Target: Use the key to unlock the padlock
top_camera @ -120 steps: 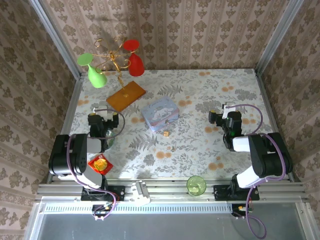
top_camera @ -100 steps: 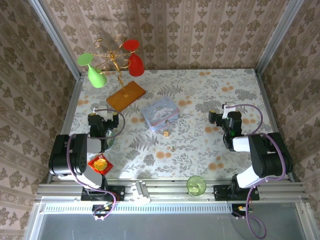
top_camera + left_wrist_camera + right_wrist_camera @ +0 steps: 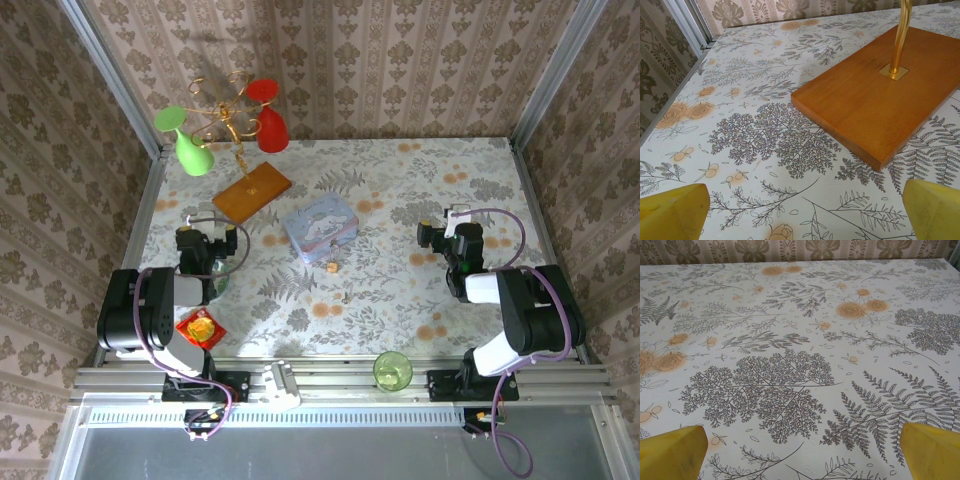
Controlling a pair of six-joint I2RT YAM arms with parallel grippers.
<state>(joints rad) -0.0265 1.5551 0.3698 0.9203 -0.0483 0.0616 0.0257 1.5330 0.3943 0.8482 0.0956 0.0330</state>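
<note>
A: At the centre of the pale floral-patterned table [image 3: 430, 180], where is the lock?

B: The small brass-gold padlock with a thin silver shackle [image 3: 331, 267] lies on the table surface, just beside the middle of the near side of the pale blue rectangular tin [image 3: 320, 228]. It is too small to tell whether the shackle is latched.

A: Locate the key.

B: The tiny, slim, pale metal key [image 3: 347, 296] lies flat on the table. It is near the padlock, on the side toward the arm bases, and apart from it. It is not inserted.

A: Report the grippers.

B: The left gripper [image 3: 802, 212] has its yellow fingertips spread wide, with nothing between them. It faces the orange-brown rectangular wooden base [image 3: 880, 105], which carries a gold rod. The right gripper [image 3: 802, 452] is also spread wide and empty, over bare patterned surface. In the top view, each sits well apart from the padlock and the key, one on either side.

A: State the progress.

B: By judgement, the task is at its start and no step is complete. The key is not picked up and the padlock is not held. These steps are left:
- Pinch the key.
- Steady the padlock.
- Seat the key in the keyway.
- Turn the key until the shackle releases.

The key's small size will likely demand a precise, low pinch.
</note>
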